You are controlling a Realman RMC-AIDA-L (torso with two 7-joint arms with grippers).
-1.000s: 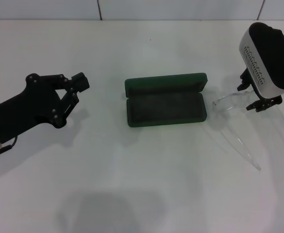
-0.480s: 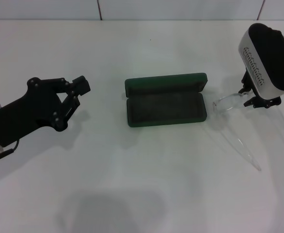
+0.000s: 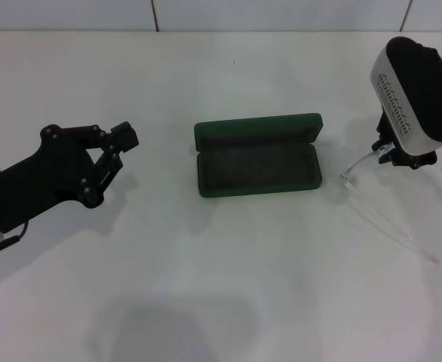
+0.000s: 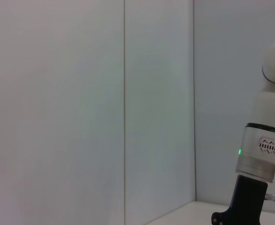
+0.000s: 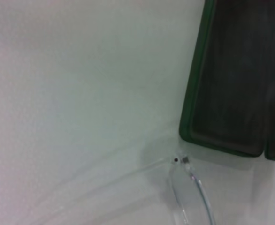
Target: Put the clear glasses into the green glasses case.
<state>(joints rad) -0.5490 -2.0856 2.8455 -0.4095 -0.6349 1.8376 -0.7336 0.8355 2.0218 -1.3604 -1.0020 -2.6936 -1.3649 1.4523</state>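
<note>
The green glasses case [image 3: 257, 154] lies open at the table's middle, lid folded back and dark lining bare. In the right wrist view the case [image 5: 231, 79] shows as one end with a green rim. The clear glasses [image 3: 357, 185] lie just right of the case, faint on the white table. Their front rises toward my right gripper [image 3: 400, 158] and their thin arms trail toward the near right. The right gripper stands over the front, shut on it. The glasses' [image 5: 187, 183] hinge and lens edge sit beside the case corner. My left gripper [image 3: 121, 139] hovers shut left of the case, holding nothing.
The white table [image 3: 228, 286] runs back to a tiled wall [image 3: 206, 13]. The left wrist view shows only wall panels and my right arm [image 4: 264, 164] far off.
The glasses have turned and shifted right under the right gripper, their front now in its grip and their arms swung toward the near right. The left gripper drifted slightly lower.
</note>
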